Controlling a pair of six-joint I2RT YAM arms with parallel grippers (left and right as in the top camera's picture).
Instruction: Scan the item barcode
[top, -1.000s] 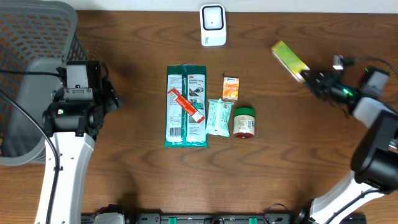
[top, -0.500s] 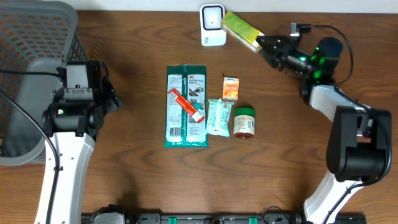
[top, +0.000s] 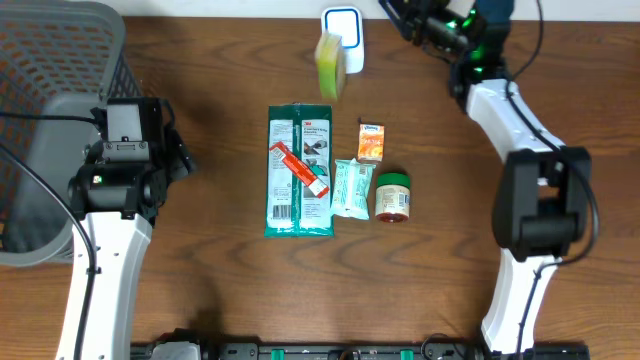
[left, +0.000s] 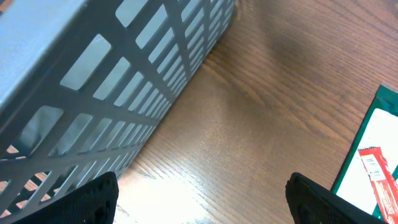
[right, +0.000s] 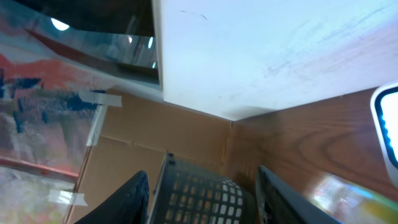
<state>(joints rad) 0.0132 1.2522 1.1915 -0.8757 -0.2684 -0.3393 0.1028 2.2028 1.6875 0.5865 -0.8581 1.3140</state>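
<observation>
Yellow-green packet shows blurred just beside the scanner, clear of the right claw, whose jaws stand apart and empty. Risk: unheld, it may settle barcode-down and fail the read. Left claw also gapes empty. Barcode not discernible; contact with the bench cannot be told.
</observation>
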